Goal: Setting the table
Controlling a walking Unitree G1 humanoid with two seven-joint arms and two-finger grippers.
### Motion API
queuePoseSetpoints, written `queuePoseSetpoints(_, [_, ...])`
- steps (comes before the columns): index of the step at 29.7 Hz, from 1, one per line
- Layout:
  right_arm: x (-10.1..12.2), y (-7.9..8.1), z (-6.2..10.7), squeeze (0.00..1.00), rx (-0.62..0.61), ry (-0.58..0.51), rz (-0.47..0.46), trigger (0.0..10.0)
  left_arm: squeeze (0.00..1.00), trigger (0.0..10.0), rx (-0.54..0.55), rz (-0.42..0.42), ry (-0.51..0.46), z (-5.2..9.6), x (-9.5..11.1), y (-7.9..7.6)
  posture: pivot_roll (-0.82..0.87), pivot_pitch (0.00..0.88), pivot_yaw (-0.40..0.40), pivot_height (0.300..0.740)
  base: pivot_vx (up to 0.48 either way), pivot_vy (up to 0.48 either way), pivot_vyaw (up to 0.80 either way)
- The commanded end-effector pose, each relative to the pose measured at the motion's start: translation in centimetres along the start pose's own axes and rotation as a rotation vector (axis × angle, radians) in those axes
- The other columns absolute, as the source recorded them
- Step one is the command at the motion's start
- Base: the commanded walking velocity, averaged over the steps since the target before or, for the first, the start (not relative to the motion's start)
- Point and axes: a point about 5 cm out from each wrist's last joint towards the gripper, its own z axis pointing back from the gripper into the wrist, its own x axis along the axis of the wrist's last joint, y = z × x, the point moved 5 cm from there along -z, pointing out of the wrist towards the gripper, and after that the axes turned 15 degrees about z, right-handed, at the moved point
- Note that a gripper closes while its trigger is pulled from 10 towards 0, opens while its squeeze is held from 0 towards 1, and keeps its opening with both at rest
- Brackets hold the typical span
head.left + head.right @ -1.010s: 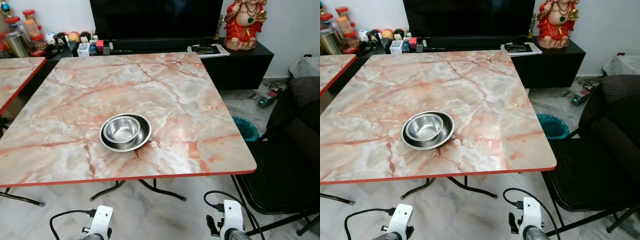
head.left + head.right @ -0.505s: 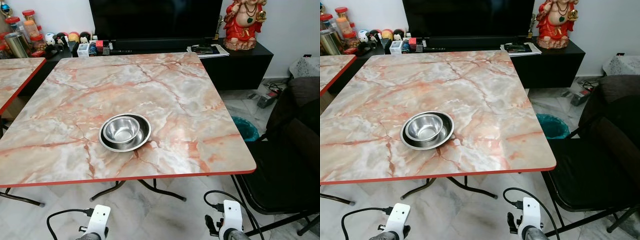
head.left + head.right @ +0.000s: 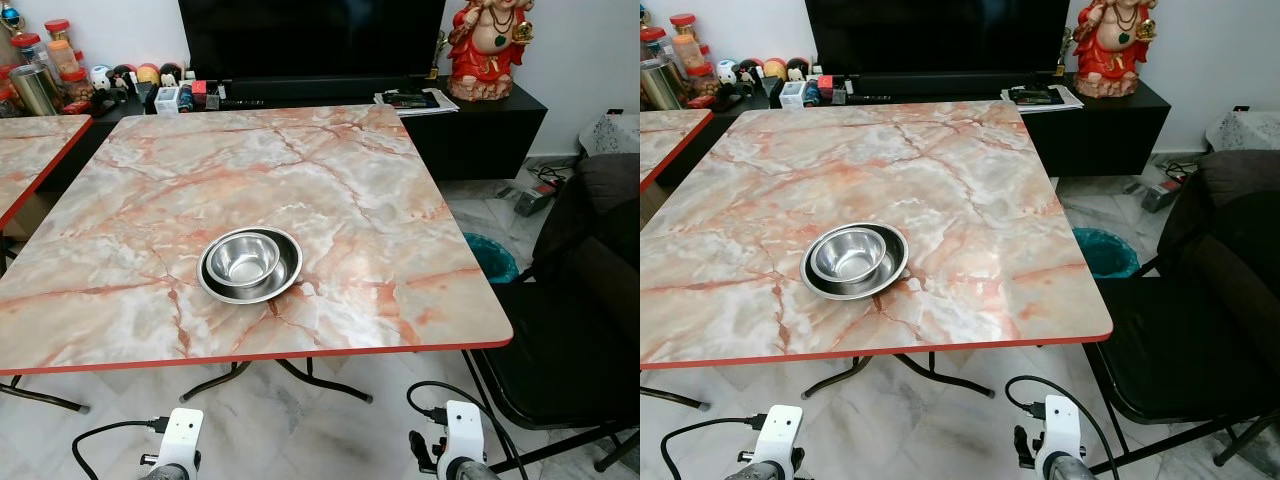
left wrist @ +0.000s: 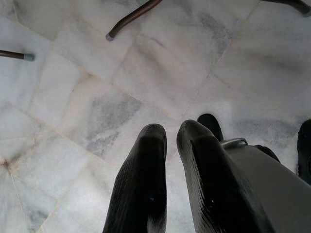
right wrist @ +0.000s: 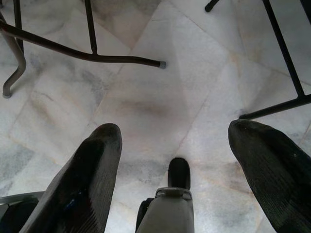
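Observation:
A steel bowl sits inside a wider steel plate near the front edge of the marble-patterned table. Both my arms hang low below that edge, over the floor. The left wrist and right wrist show at the bottom of the eye views. My left gripper points down at the floor tiles with its two fingers nearly touching and nothing between them. My right gripper is open wide, empty, above the floor.
A black folding chair stands right of the table. A second marble table is at the left. Behind are a dark TV cabinet with a red figurine and jars. A teal bin sits by the table's right side. Table legs cross the floor.
My left wrist has drifted a little to the left and very slightly higher in the eye views. The bowl, plate and right arm have stayed put.

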Motion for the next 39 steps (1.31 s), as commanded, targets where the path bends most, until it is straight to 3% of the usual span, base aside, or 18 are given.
queuePoseSetpoints(1, [0.29, 0.18, -0.06, 0.00, 0.007, -0.004, 0.014, 10.0, 0.00, 10.0, -0.002, 0.011, 0.001, 0.00, -0.09, -0.12, -0.06, 0.000, 0.010, 0.740, 0.000, 0.000, 0.00])
queuePoseSetpoints(8, [-0.06, -0.06, -0.01, 0.00, -0.002, 0.012, 0.059, 10.0, 0.00, 10.0, -0.009, 0.008, 0.009, 0.01, -0.40, -0.50, -0.06, 0.000, 0.011, 0.740, 0.000, 0.000, 0.00])
queuePoseSetpoints(17, [-0.37, 0.26, 0.01, 0.00, 0.003, 0.018, 0.024, 10.0, 0.00, 10.0, -0.017, 0.018, 0.023, 0.07, -0.88, -0.66, -0.07, 0.000, 0.024, 0.740, 0.000, 0.000, 0.00])
queuePoseSetpoints(39, [-0.15, 0.87, -0.08, 0.00, 0.014, 0.015, 0.021, 10.0, 0.00, 10.0, -0.022, 0.002, 0.019, 0.01, -0.53, -0.67, -0.06, 0.000, 0.032, 0.740, 0.000, 0.461, 0.00])
